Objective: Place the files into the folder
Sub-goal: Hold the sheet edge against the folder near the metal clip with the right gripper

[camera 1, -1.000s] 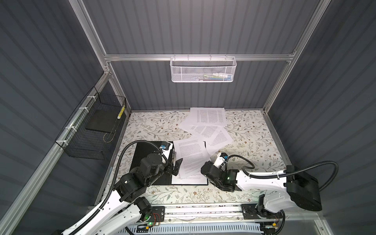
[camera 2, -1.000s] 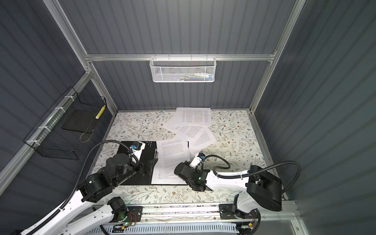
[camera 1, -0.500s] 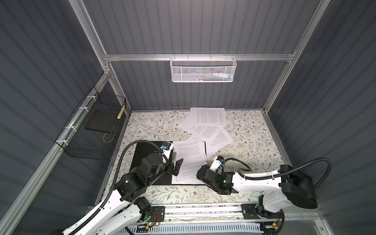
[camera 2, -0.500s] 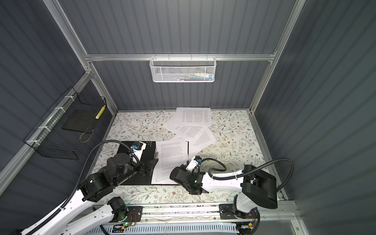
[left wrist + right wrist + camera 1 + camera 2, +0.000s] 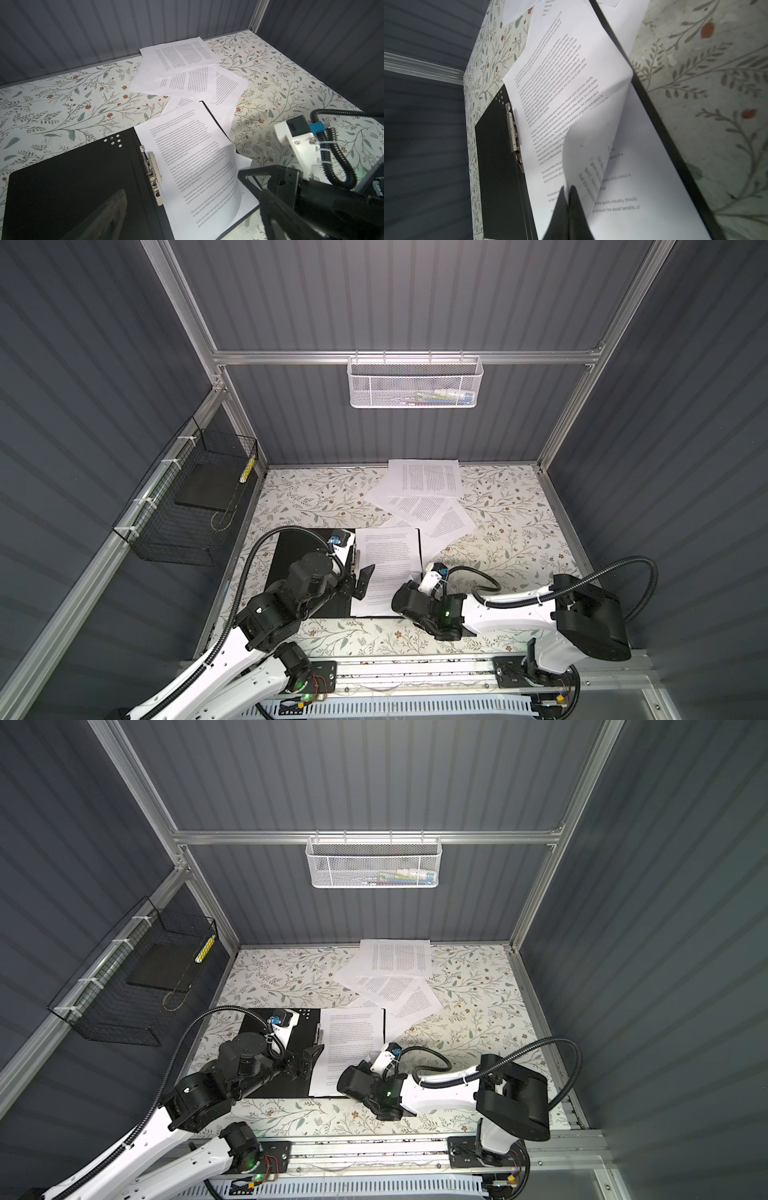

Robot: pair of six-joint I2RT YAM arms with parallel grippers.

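Floral tabletop bore the folder beneath the right gripper, which had dragged one sheet onto it, jaws pinching its curled corner (left gripper gaped alongside); more files waited beyond.

1. My right gripper is pinched tight on the curled corner of the top sheet.
2. That corner rolls up off the page. The rest of the sheet lies flat in the open folder, on its black inside.
3. A second sheet lies under it, with text showing below the curl.
4. The metal clip runs along the spine, just beside the top sheet's edge.
5. White dots mark one folder corner.
6. Another sheet lies on the floral table, just past the folder's edge.
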